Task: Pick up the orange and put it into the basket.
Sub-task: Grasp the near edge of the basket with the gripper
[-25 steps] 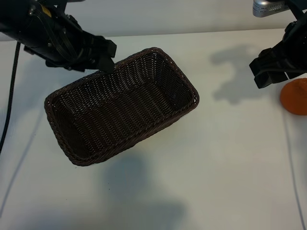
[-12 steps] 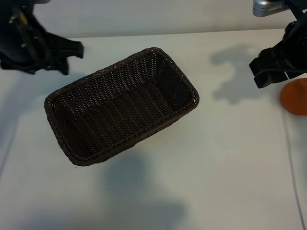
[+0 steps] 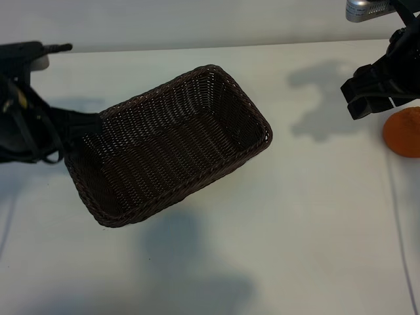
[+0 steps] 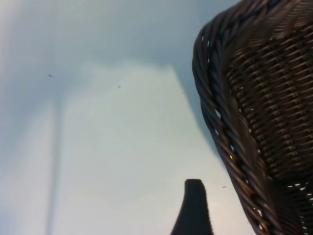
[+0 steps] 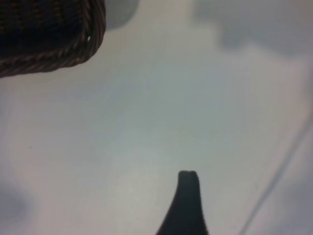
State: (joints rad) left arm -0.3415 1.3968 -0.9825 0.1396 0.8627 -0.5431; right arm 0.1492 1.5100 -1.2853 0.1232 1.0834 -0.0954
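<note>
The orange [image 3: 403,133] lies on the white table at the far right edge, partly cut off. Just up and to the left of it hangs my right gripper [image 3: 359,98], open and empty; one of its fingers [image 5: 188,205] shows over bare table. The dark brown wicker basket [image 3: 252,105] stands left of centre, empty. My left gripper [image 3: 85,125] is at the basket's left end, open with nothing in it. One of its fingers [image 4: 193,210] sits beside the basket's woven wall [image 4: 264,98]. A corner of the basket [image 5: 49,29] shows in the right wrist view.
A thin shadow [image 3: 400,223] runs along the table's right side. White tabletop [image 3: 295,216] spreads between the basket and the orange and along the near side. The table's far edge meets a pale wall [image 3: 197,23].
My left arm has swung from the basket's far-left rim out to the left and nearer, ending at the basket's left end. The right arm, orange and basket have not moved.
</note>
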